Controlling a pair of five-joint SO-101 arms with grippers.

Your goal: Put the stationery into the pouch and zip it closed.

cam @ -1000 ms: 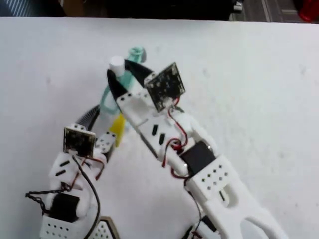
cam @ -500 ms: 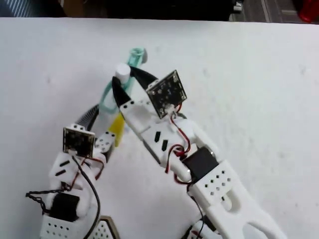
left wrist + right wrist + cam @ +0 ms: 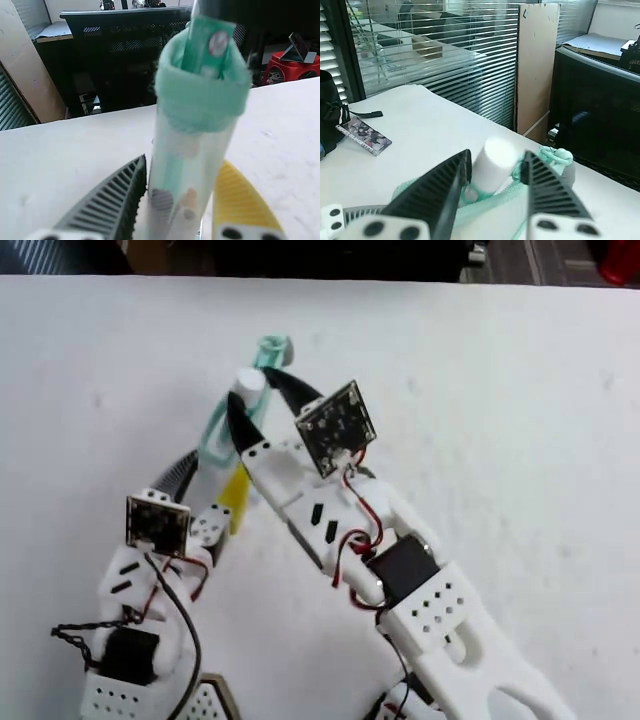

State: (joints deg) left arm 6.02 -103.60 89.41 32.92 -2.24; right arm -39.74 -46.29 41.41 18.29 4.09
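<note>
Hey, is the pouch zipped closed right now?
No, the pouch gapes open at its teal rim, with a green pen standing out of the opening.

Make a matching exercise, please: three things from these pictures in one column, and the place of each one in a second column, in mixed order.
Things
1. pouch
2. white tube
3. card

Places
A. lying flat on the table
B. held in the black right gripper
C. held in the grey and yellow left gripper

Right pairs: 1-C, 2-B, 3-A
</note>
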